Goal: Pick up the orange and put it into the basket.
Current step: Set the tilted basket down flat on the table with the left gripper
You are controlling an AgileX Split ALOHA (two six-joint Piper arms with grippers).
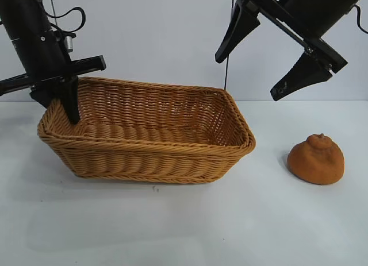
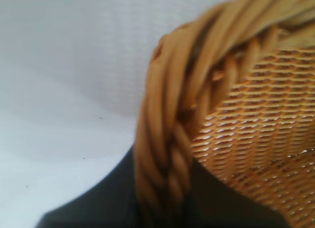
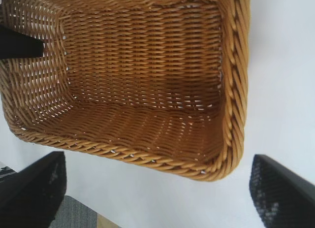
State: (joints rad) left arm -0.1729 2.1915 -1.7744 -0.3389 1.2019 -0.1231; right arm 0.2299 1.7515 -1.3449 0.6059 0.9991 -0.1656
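The orange [image 1: 316, 160], dull orange-brown and lumpy with a knobbed top, sits on the white table right of the basket. The golden wicker basket [image 1: 144, 154] stands left of centre and is empty inside. My left gripper [image 1: 69, 108] is shut on the basket's left braided rim [image 2: 167, 129], one finger inside and one outside. My right gripper [image 1: 247, 77] is open and empty, high above the table between the basket's right end and the orange. The right wrist view looks down into the basket [image 3: 231, 90], with the right gripper [image 3: 157, 183] wide open. The orange is out of both wrist views.
The white table [image 1: 190, 226] runs in front of the basket and around the orange. A white wall stands behind. The left arm's finger [image 3: 19, 43] shows inside the basket's far end in the right wrist view.
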